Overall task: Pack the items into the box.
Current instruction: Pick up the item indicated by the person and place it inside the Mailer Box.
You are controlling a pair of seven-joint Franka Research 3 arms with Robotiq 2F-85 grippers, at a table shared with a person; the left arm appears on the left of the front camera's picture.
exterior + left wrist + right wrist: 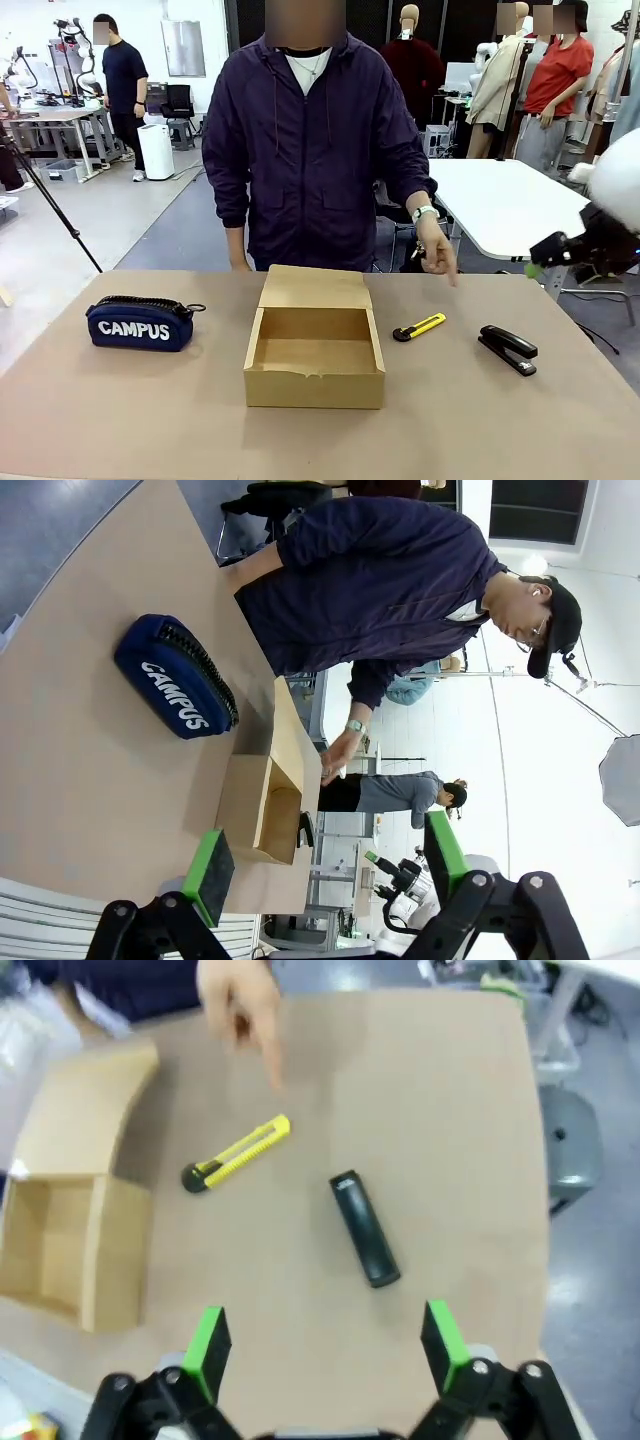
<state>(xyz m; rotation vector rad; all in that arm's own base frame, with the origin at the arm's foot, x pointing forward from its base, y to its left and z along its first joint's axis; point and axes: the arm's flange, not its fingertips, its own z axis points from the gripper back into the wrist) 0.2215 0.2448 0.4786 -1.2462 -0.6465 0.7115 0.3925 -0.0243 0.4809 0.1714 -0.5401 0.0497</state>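
Brown box (314, 385), empty, mid-table; pouch (140, 324) toward the left edge, knife (420, 327) and stapler (508, 349) toward the right edge. Left gripper (328, 865) and right gripper (325, 1335) are spread open, unloaded. The stapler is best clasped across its narrow sides.

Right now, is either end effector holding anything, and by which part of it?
Nothing is held. The left end effector and the right end effector both stand open and empty.

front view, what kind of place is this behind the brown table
Probably a lab or workshop, not a home: an open hall with a bare grey floor, a black tripod leg at the left, a cluttered workbench and a white round-edged table behind the person.
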